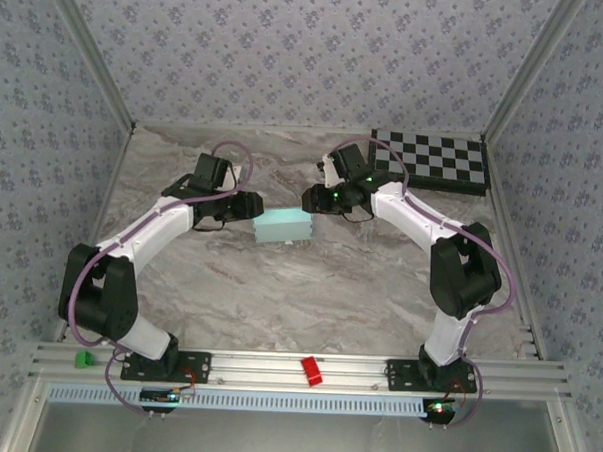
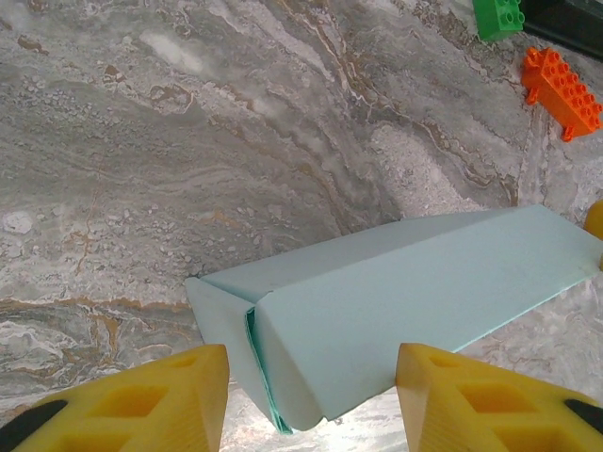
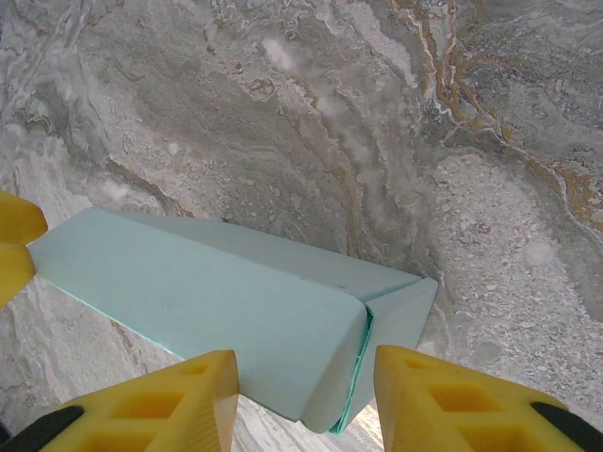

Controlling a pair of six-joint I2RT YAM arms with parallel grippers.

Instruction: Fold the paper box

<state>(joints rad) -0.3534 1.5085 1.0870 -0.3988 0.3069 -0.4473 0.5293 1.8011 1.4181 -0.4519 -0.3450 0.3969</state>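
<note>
On the grey marbled table [image 1: 308, 296], walled by floral-print panels [image 1: 309, 56], the paper box [image 1: 283, 226] lies mid-table, left gripper [image 2: 311, 400] and right gripper [image 3: 306, 400] each spread astride one end

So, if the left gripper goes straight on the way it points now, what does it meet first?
Most likely the paper box: its folded end lies just ahead of the left gripper, in line with the gap between its jaws. How near is hard to judge.

Both arms are bent inward; left gripper [image 1: 247, 206] and right gripper [image 1: 311, 198] are pointed at each other, jaws parted.
</note>
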